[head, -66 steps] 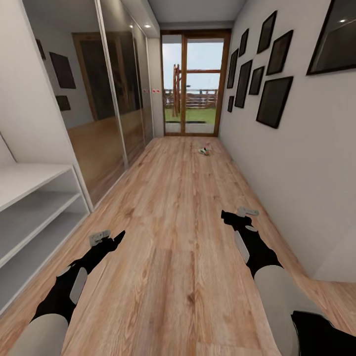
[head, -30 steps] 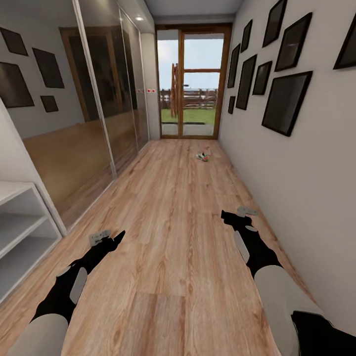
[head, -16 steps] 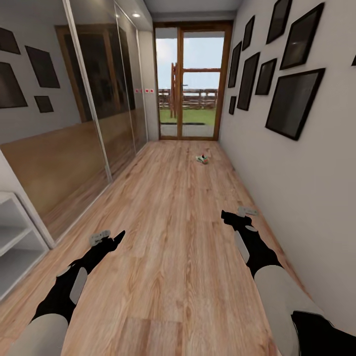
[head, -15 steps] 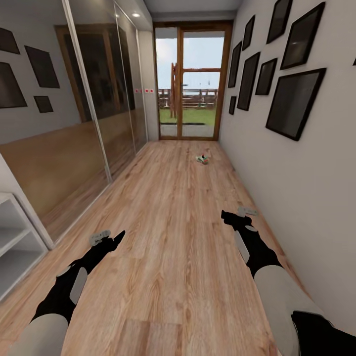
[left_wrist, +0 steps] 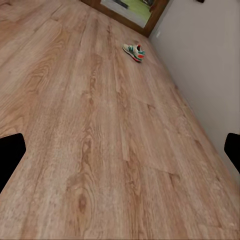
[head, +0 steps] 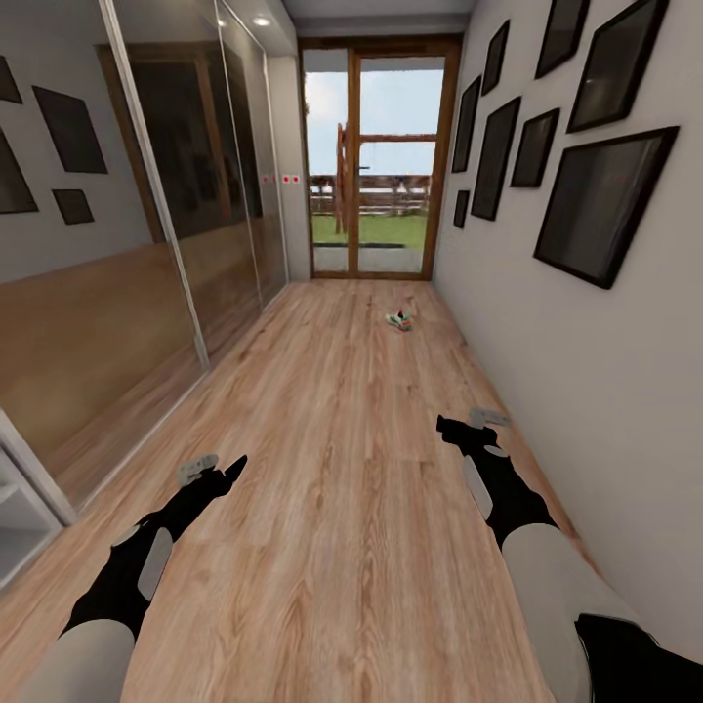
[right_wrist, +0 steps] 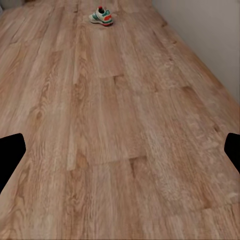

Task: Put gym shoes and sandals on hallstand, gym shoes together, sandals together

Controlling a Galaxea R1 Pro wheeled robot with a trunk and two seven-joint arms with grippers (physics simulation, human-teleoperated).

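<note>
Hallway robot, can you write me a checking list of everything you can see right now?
Surface: wood-plank corridor floor, bare around the arms.
Job's things: one gym shoe lying far ahead near the right wall, also at and; sandals: nothing seen.
Clutter: nothing seen.
Grippers: left gripper and right gripper both open, holding nothing, low over the floor.
Cables: nothing seen.
Surroundings: mirrored wardrobe doors on the left, black picture frames on the right wall, glass door at the end.

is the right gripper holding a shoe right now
No, the right gripper hangs empty over bare corridor floor, with the gym shoe lying far ahead near the glass door.
</note>
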